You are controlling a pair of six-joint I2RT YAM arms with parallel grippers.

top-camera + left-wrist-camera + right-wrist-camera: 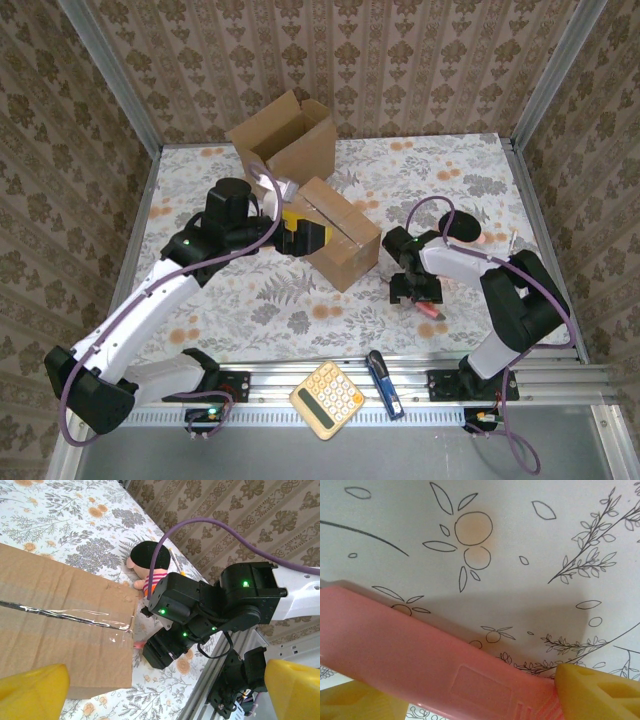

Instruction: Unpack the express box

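box: brown cardboard box [340, 240], tape [75, 614] uncut, ahead of wide-open empty left claw [303, 235]
right claw [415, 292]: straddles pink plastic cutter [420, 655]; grip unclear

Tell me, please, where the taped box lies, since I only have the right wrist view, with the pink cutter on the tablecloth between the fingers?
Observer: The taped box lies on the table to the left of your right gripper, apart from it, with its tape seam unbroken.
Operator: Thank you. Where is the other arm?
Observer: The left gripper is open at the left end of that box.
Operator: Is anything else close to my gripper?
Observer: A doll with black hair lies on the table just beyond the right gripper, farther from the arm bases.
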